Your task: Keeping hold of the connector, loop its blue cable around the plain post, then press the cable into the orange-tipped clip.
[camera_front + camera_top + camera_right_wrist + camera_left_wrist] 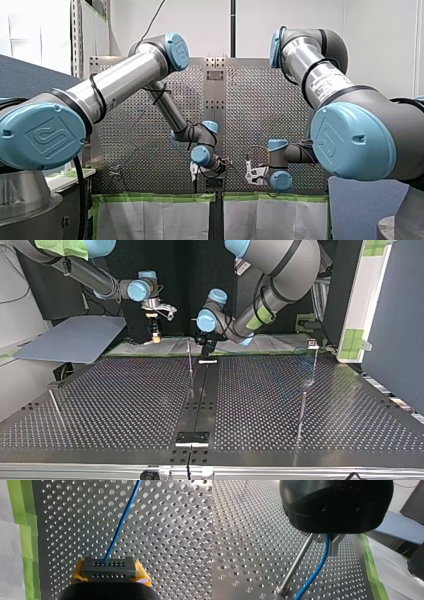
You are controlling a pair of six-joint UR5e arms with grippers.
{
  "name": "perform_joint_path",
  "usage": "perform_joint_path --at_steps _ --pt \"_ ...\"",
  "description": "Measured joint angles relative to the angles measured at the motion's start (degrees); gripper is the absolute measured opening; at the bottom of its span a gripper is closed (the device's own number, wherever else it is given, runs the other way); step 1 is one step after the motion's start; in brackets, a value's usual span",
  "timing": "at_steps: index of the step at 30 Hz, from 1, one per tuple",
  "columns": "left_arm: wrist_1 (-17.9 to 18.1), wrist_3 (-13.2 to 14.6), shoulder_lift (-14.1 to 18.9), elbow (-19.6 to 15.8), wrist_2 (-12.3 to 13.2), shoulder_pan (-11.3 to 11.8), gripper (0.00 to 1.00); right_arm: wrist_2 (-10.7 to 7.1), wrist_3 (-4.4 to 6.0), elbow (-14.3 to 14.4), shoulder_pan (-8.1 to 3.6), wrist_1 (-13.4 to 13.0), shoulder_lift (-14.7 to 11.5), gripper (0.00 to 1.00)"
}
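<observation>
Black at left: logged left pincer [325, 546] low over perforated surface [242, 530], blue cable [317, 570] dropping from under it, just beside plain post [297, 562] footed on surface. Couldn't tell its grip. Further right, logged right pincer [110, 567], yellow pads [78, 573] pinching grey connector [109, 572] from both sides. Traced cable away from connector across surface. Saw both pincers apart in front view.

Left arm [125, 80]: elbow raised, forearm sloping down to a bent wrist. Left gripper [325, 546] is black, its metal fingers [334, 545] closed onto the blue cable [317, 570] running between them.
Right arm [320, 75]: wrist held low. Right gripper [110, 571] has its yellow pads [142, 576] clamped on either side of the connector [110, 566].
</observation>
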Motion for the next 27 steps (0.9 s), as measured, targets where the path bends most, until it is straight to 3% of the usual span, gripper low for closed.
perform_joint_path --at_steps 7,14,27 --pt "-0.1 0.1 0.0 0.0 0.0 -0.2 0.03 -1.13 -0.90 -1.3 -0.43 0.6 1.5 0.00" --pt "-0.1 0.2 0.0 -0.1 -0.5 -0.2 0.03 -0.80 -2.96 -4.2 -0.70 4.0 5.1 0.00" --pt "-0.5 0.2 0.0 -0.1 -0.9 0.2 0.03 -0.49 -2.40 -6.5 -0.97 6.2 5.8 0.00"
